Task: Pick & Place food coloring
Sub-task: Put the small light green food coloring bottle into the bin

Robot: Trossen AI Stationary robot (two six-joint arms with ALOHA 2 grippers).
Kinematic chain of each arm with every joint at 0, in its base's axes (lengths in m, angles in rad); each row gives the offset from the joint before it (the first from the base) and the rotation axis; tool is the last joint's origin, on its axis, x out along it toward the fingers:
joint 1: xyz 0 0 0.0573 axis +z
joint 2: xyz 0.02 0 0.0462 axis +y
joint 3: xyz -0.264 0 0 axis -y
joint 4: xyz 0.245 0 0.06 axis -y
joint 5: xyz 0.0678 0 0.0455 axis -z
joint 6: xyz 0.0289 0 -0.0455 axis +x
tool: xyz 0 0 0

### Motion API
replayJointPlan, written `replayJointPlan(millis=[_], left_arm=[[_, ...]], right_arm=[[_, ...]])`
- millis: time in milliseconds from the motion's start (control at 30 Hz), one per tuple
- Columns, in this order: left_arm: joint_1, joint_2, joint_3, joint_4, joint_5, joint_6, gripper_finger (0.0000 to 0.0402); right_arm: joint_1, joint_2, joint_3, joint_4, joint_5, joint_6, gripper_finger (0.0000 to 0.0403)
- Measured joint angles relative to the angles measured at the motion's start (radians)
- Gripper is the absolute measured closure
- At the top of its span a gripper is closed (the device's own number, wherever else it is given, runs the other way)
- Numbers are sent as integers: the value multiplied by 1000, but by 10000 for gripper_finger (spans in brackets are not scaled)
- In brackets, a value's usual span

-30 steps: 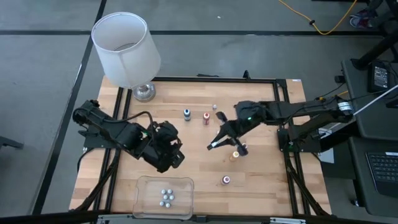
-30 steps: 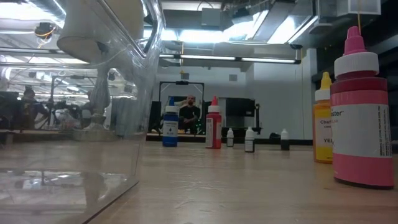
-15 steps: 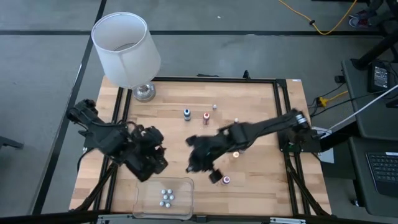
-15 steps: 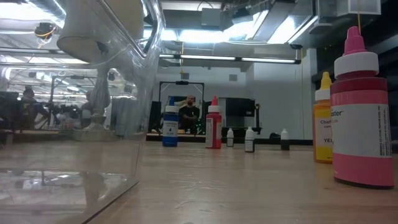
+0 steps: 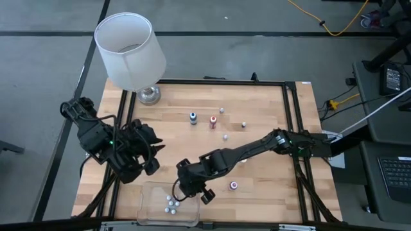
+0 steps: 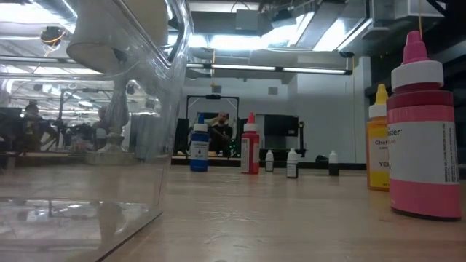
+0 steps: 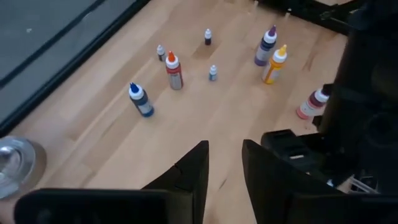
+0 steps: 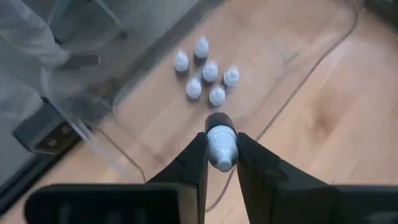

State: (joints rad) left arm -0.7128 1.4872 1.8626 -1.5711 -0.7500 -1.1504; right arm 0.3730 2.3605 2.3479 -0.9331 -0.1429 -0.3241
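My right gripper (image 8: pixel 221 163) clamps a small bottle (image 8: pixel 221 148) over the clear tray (image 5: pixel 149 204) at six o'clock, six bottles (image 8: pixel 206 76) inside, several left at twelve; left gripper (image 7: pixel 222 163) parted, idle.

The pale wooden plank tabletop (image 5: pixel 257 186) is showing a smooth, lightly glossy finish with visible grain. The clear plastic tray (image 8: pixel 155 74) at the near edge is gleaming, while the white cloth-like lampshade (image 5: pixel 130 48) at the far left is looking matt above its shiny metal base (image 5: pixel 149 95). The small pink plastic bottle with a paper label (image 6: pixel 424 138) is shining faintly.
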Motion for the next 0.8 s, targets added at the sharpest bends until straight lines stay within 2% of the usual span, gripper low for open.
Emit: replayJointPlan(millis=[300,500,800], left_arm=[[0,0,-1,0,-15,57,311],[2,0,-1,0,-31,71,311],[2,31,-1,0,-20,26,313]], right_arm=[[2,-13,8,-75,84,-2,335],[4,-13,9,-25,56,75,324],[4,-13,9,-5,56,75,332]])
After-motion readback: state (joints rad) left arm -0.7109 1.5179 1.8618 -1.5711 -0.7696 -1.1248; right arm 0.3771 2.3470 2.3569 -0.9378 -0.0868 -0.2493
